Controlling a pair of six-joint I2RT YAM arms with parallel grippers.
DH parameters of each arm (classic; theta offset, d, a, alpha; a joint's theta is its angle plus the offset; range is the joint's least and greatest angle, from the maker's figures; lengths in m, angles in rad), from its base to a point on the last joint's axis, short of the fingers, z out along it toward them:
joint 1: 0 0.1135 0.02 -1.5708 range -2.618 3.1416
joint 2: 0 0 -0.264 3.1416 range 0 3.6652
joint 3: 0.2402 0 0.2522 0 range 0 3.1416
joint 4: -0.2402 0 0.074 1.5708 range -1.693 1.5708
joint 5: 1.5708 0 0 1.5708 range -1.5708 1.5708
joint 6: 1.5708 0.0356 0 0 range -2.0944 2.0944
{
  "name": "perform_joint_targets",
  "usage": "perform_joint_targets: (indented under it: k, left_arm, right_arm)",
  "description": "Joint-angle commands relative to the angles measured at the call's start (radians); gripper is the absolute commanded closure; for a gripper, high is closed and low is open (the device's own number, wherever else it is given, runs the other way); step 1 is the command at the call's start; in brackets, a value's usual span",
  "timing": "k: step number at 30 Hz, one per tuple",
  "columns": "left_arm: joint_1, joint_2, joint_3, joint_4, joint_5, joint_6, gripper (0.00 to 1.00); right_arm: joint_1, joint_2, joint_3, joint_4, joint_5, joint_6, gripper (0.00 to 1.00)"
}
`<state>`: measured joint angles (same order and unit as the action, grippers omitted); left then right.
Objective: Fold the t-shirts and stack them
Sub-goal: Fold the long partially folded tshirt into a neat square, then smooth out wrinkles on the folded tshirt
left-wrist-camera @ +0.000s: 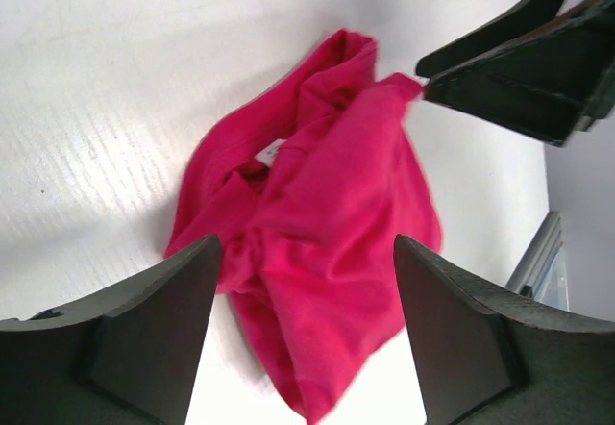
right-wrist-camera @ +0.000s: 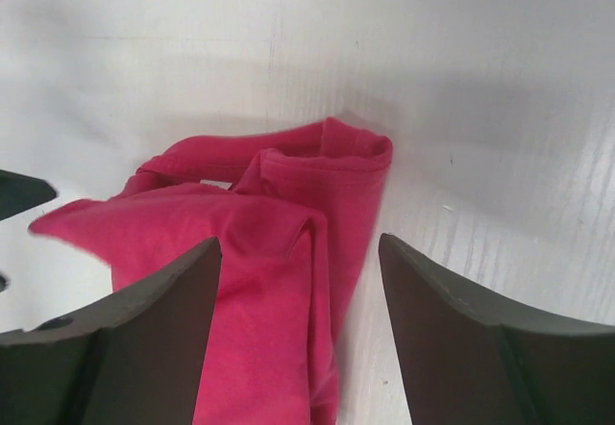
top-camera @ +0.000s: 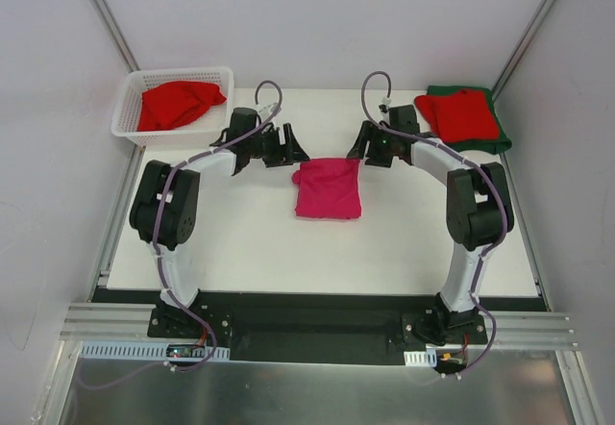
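A magenta-pink t-shirt (top-camera: 328,188) lies in a rough folded bundle mid-table, its layers rumpled (left-wrist-camera: 327,213) (right-wrist-camera: 269,242). My left gripper (top-camera: 291,148) hovers at its far left corner, open, with nothing between the fingers (left-wrist-camera: 306,244). At the far right corner my right gripper (top-camera: 365,146) is open too, the cloth lying below the gap (right-wrist-camera: 298,242). One pink corner reaches up to the right gripper's fingers (left-wrist-camera: 519,69). A red t-shirt (top-camera: 461,114) sits folded on a dark green t-shirt (top-camera: 485,142) at the back right. Another red t-shirt (top-camera: 178,103) lies crumpled in the basket.
The white lattice basket (top-camera: 125,108) stands at the back left corner of the white table (top-camera: 240,242). Grey enclosure walls rise on both sides and behind. The arm bases are bolted along the near edge.
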<state>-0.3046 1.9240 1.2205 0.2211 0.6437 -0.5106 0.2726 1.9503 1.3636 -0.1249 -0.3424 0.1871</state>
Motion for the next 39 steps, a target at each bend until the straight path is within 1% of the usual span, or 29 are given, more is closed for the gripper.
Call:
perform_joint_targets:
  k: [1, 3, 6, 7, 8, 9, 10, 11, 12, 13, 14, 17, 21, 23, 26, 29, 34, 35, 38, 39]
  left_arm:
    - [0.018, -0.190, -0.001, -0.022, -0.018, 0.035, 0.26]
    - [0.021, -0.259, -0.010, -0.052, -0.029, 0.047, 0.23]
    - [0.024, -0.341, -0.032, -0.088, -0.039, 0.066, 0.22]
    - [0.025, -0.359, -0.048, -0.101, -0.035, 0.067, 0.23]
    - [0.024, -0.388, -0.059, -0.104, -0.027, 0.067, 0.29]
    - [0.024, -0.401, -0.071, -0.103, -0.018, 0.061, 0.33]
    - [0.025, -0.405, -0.090, -0.103, 0.000, 0.049, 0.52]
    - [0.021, -0.410, -0.099, -0.101, 0.028, 0.044, 0.65]
    - [0.018, -0.410, -0.108, -0.101, 0.034, 0.041, 0.76]
    - [0.018, -0.408, -0.134, -0.089, 0.034, 0.035, 0.94]
    - [0.015, -0.405, -0.147, -0.079, 0.048, 0.031, 1.00]
    - [0.010, -0.384, -0.200, 0.023, 0.101, -0.009, 1.00]
    - [-0.005, -0.309, -0.210, 0.150, 0.172, -0.069, 1.00]
    - [-0.011, -0.254, -0.193, 0.204, 0.192, -0.098, 1.00]
    - [-0.031, -0.185, -0.139, 0.221, 0.221, -0.111, 1.00]
    - [-0.044, -0.117, -0.095, 0.277, 0.261, -0.149, 1.00]
    - [-0.051, 0.001, -0.041, 0.441, 0.329, -0.262, 1.00]
    - [-0.053, 0.018, -0.029, 0.454, 0.344, -0.275, 1.00]
    - [-0.054, 0.088, 0.019, 0.504, 0.373, -0.316, 1.00]
    - [-0.057, 0.105, 0.043, 0.511, 0.379, -0.324, 1.00]
  right_arm:
    - [-0.006, -0.140, 0.038, -0.007, 0.022, -0.041, 0.29]
    - [-0.007, -0.189, 0.028, -0.028, 0.029, -0.051, 0.29]
    - [-0.006, -0.260, -0.001, -0.044, 0.025, -0.057, 0.28]
    - [-0.007, -0.278, -0.009, -0.053, 0.017, -0.055, 0.28]
    - [-0.007, -0.293, -0.029, -0.056, -0.004, -0.058, 0.28]
    - [-0.009, -0.324, -0.040, -0.058, -0.013, -0.057, 0.37]
    - [-0.006, -0.336, -0.056, -0.059, -0.023, -0.055, 0.44]
    - [-0.007, -0.349, -0.084, -0.058, -0.036, -0.055, 0.62]
    - [-0.007, -0.369, -0.101, -0.058, -0.046, -0.054, 0.75]
    - [-0.007, -0.375, -0.116, -0.056, -0.056, -0.045, 0.89]
    - [-0.007, -0.382, -0.129, -0.055, -0.073, -0.041, 0.99]
    - [-0.009, -0.412, -0.205, -0.024, -0.121, -0.015, 0.99]
    - [-0.007, -0.429, -0.302, 0.019, -0.174, 0.018, 0.99]
    - [-0.004, -0.436, -0.322, 0.036, -0.187, 0.028, 0.99]
    - [-0.001, -0.447, -0.347, 0.048, -0.208, 0.047, 0.99]
    - [0.007, -0.442, -0.360, 0.064, -0.242, 0.058, 0.99]
    - [0.023, -0.433, -0.371, 0.100, -0.294, 0.069, 0.99]
    - [0.025, -0.426, -0.374, 0.106, -0.312, 0.072, 0.99]
    - [0.025, -0.386, -0.385, 0.172, -0.369, 0.107, 0.99]
    - [0.025, -0.377, -0.394, 0.218, -0.385, 0.121, 0.99]
